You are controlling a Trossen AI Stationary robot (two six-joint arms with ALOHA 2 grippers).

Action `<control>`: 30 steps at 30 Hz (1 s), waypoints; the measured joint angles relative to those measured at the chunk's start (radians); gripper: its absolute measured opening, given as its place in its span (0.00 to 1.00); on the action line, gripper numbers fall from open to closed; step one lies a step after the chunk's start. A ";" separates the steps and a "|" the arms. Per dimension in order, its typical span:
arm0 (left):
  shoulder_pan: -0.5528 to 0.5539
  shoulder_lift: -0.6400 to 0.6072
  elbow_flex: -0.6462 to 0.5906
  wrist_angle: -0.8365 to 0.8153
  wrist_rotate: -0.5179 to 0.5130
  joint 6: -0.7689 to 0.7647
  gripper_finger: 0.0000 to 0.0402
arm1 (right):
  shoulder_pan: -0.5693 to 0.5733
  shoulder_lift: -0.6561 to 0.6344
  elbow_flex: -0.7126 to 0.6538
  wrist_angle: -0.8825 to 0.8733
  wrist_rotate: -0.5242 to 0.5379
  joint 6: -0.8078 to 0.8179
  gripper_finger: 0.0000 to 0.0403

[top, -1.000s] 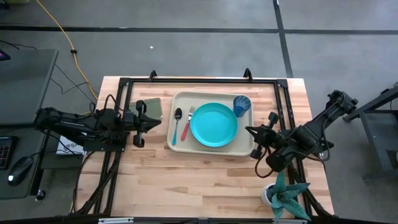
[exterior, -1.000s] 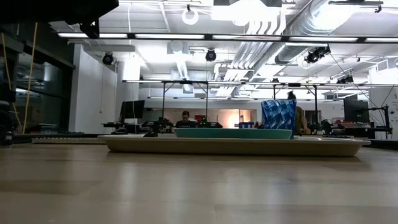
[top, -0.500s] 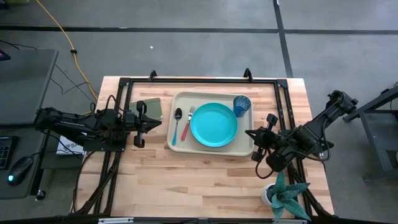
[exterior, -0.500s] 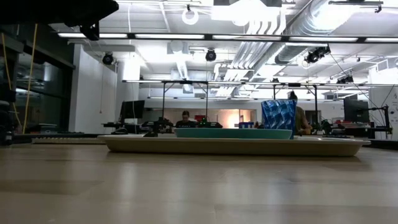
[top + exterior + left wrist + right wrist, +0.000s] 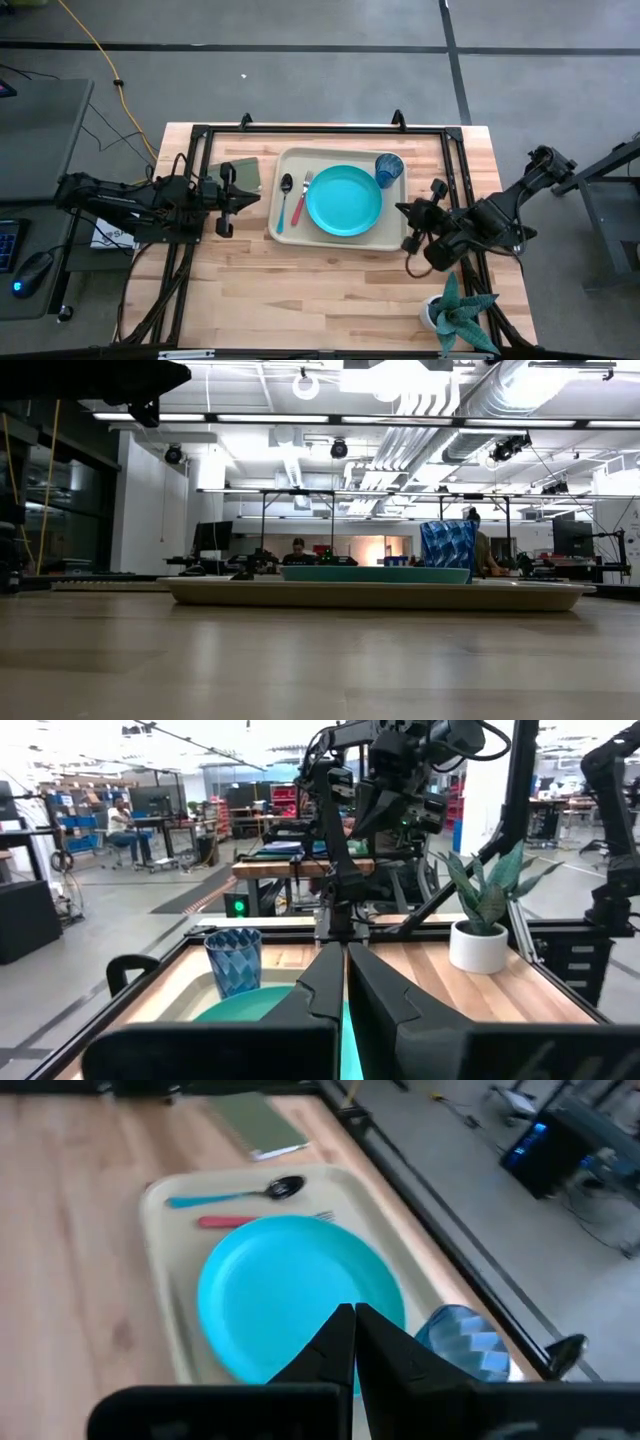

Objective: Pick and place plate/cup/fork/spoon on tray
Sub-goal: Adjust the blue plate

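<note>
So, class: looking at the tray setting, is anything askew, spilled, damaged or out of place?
Nothing stands out. The round turquoise plastic plate lies flat on the beige rectangular tray, the translucent blue cup stands upright at its corner, and the blue-handled spoon and red-handled fork lie side by side beside the plate.

Colours on the table
Beige tray point(image 5: 280, 232) holds turquoise plate point(image 5: 344, 200), faceted translucent blue cup point(image 5: 389, 168), red-pink-handled fork point(image 5: 299, 205), light-blue-handled spoon point(image 5: 283, 207); olive-green rectangle point(image 5: 247, 172) alongside, striped green plant point(image 5: 462, 318) in white pot, pale wood tabletop point(image 5: 300, 290).

Bare table point(image 5: 300, 280) lies open; potted plant point(image 5: 455, 312) blocks its right corner.
</note>
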 joint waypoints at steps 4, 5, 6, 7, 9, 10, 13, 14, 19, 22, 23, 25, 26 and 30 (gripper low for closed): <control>0.000 0.000 0.000 0.014 -0.028 -0.001 0.00 | -0.074 0.019 -0.001 0.075 0.042 -0.021 0.00; 0.000 0.000 0.000 0.017 -0.038 -0.002 0.00 | -0.100 0.026 -0.011 0.133 0.046 -0.046 0.00; 0.000 0.000 0.000 0.019 -0.046 -0.007 0.00 | -0.128 0.034 -0.027 0.196 0.042 -0.091 0.00; 0.000 0.000 0.000 0.021 -0.054 -0.012 0.00 | -0.159 0.044 -0.046 0.275 0.028 -0.153 0.00; 0.000 0.000 0.000 0.023 -0.059 -0.023 0.00 | -0.231 0.071 -0.095 0.480 -0.048 -0.289 0.00; 0.000 0.000 0.000 0.025 -0.060 -0.028 0.00 | -0.270 0.088 -0.120 0.592 -0.103 -0.354 0.00; 0.000 0.000 0.000 0.025 -0.059 -0.032 0.00 | -0.399 0.168 -0.173 0.925 -0.316 -0.481 0.00; 0.000 0.000 0.000 0.025 -0.059 -0.037 0.00 | -0.442 0.203 -0.174 0.998 -0.383 -0.502 0.00; 0.000 0.000 0.000 0.032 -0.059 -0.057 0.00 | -0.604 0.422 -0.039 1.001 -0.541 -0.555 0.00; 0.000 0.000 0.000 0.034 -0.059 -0.056 0.00 | -0.672 0.558 0.086 0.833 -0.543 -0.580 0.00; 0.000 0.000 0.000 0.034 -0.059 -0.057 0.00 | -0.691 0.598 0.123 0.776 -0.546 -0.582 0.00; 0.000 0.000 0.000 0.034 -0.059 -0.058 0.00 | -0.725 0.669 0.185 0.690 -0.568 -0.590 0.00; 0.000 0.000 0.000 0.034 -0.059 -0.058 0.00 | -0.740 0.700 0.207 0.667 -0.580 -0.596 0.00; 0.000 0.000 0.000 0.034 -0.059 -0.080 0.00 | -0.783 0.804 0.237 0.664 -0.600 -0.602 0.00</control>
